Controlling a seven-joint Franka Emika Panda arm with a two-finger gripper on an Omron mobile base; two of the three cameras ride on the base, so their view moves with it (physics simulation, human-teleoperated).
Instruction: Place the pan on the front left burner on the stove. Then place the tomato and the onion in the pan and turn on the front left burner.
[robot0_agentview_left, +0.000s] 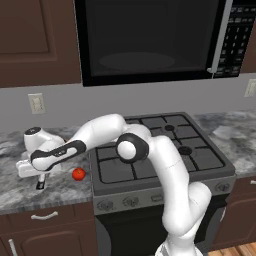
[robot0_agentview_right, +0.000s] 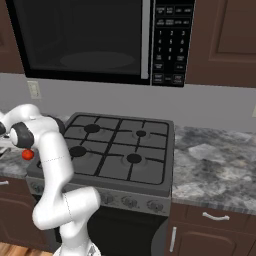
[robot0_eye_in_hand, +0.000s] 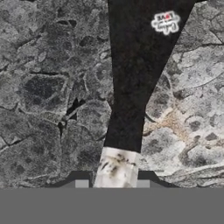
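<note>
In the hand view the pan's thin black handle (robot0_eye_in_hand: 131, 87) runs up the middle over the grey marbled counter, and its white tip (robot0_eye_in_hand: 116, 168) lies between my fingertips. My gripper (robot0_eye_in_hand: 112, 183) is shut on that handle. From the left base view the gripper (robot0_agentview_left: 41, 182) points down at the counter left of the stove (robot0_agentview_left: 160, 150), and the arm hides the pan's bowl. The red tomato (robot0_agentview_left: 78, 174) lies on the counter just right of the hand, beside the stove's left edge; it also shows past the arm (robot0_agentview_right: 27, 155). The front left burner (robot0_agentview_right: 77, 151) is bare. The onion is hidden.
A black microwave (robot0_agentview_left: 150, 40) hangs above the stove. A row of knobs (robot0_agentview_left: 131, 201) lines the stove's front. Marbled counter (robot0_agentview_right: 215, 160) extends right of the stove. Dark wood cabinets with drawer handles (robot0_agentview_left: 44, 216) sit below the counter.
</note>
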